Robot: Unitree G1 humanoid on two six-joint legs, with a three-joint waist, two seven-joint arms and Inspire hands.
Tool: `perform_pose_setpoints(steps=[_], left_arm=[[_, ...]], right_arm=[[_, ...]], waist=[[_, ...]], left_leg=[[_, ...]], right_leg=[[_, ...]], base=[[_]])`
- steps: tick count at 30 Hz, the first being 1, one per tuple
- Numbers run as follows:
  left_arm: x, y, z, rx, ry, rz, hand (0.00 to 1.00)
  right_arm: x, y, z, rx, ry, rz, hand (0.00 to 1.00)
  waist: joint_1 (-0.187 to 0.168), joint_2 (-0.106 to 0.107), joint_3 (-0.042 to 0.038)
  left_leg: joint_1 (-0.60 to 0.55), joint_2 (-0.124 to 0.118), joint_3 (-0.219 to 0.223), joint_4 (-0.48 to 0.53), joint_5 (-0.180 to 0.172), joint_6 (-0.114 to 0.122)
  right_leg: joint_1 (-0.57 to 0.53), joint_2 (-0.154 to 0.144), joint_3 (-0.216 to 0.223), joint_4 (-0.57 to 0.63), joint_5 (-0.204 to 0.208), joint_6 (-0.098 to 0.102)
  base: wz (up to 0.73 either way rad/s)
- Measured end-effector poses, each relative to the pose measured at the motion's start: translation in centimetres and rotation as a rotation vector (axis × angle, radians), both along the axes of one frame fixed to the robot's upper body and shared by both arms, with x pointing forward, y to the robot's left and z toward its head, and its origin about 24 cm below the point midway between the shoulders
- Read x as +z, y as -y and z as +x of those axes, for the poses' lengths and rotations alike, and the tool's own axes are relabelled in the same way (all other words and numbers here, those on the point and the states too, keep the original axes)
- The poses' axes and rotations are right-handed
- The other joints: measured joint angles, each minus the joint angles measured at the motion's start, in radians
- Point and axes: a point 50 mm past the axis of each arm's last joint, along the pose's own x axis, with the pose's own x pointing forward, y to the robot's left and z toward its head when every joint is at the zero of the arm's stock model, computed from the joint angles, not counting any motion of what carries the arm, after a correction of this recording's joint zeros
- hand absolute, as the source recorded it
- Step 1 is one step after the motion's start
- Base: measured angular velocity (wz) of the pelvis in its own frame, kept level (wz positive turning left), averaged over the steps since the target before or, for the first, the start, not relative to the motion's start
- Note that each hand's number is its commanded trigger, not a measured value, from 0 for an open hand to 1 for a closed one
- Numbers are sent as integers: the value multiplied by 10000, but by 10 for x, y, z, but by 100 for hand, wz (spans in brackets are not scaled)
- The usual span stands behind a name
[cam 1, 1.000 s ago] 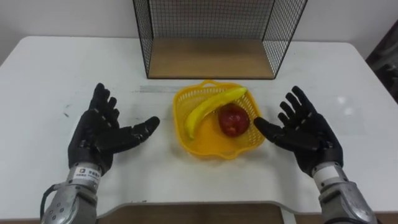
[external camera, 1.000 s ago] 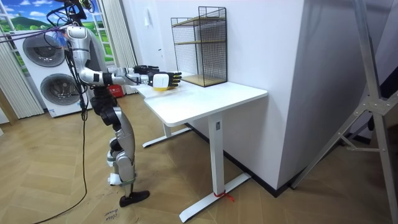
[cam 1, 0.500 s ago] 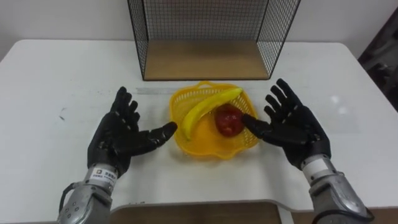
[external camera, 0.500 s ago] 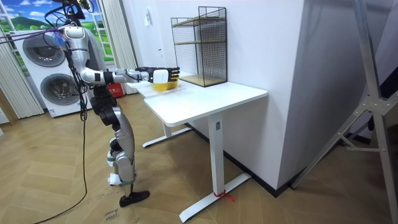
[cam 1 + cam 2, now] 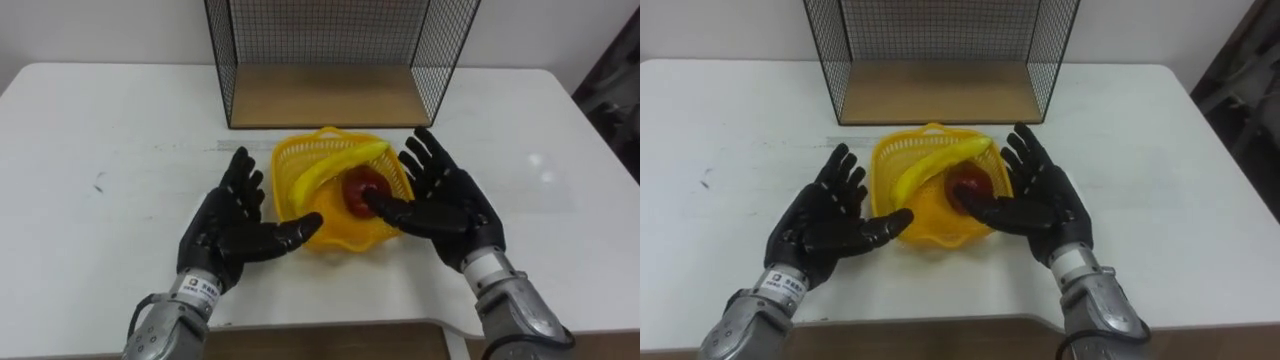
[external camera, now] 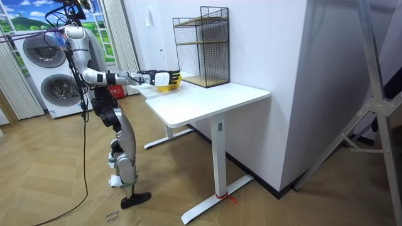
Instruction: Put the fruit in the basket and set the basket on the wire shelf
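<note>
Flanking basket (image 5: 322, 228) with left hand (image 5: 233, 226) and right hand (image 5: 447, 206), fingers splayed, clasping nothing. Risk of tipping out banana (image 5: 335, 168) and apple (image 5: 361, 190) through uneven squeeze.

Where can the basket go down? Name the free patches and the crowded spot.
Free: the wooden floor of the wire shelf behind the basket; bare table left of the left hand and right of the right hand. Crowded: front centre, where both open hands flank the basket.
</note>
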Motion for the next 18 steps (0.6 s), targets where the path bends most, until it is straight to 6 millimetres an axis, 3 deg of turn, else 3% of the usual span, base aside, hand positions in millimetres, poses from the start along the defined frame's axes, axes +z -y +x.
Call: perform_pose_setpoints(steps=[18], left_arm=[[-3, 1, -1, -271, -78, -45, 0]], right_arm=[[2, -6, 2, 158, 176, 6, 0]], waist=[[-21, -6, -20]], left_leg=[[-10, 0, 15, 11, 0, 0]], right_leg=[[-17, 0, -3, 13, -2, 3]], base=[[0]])
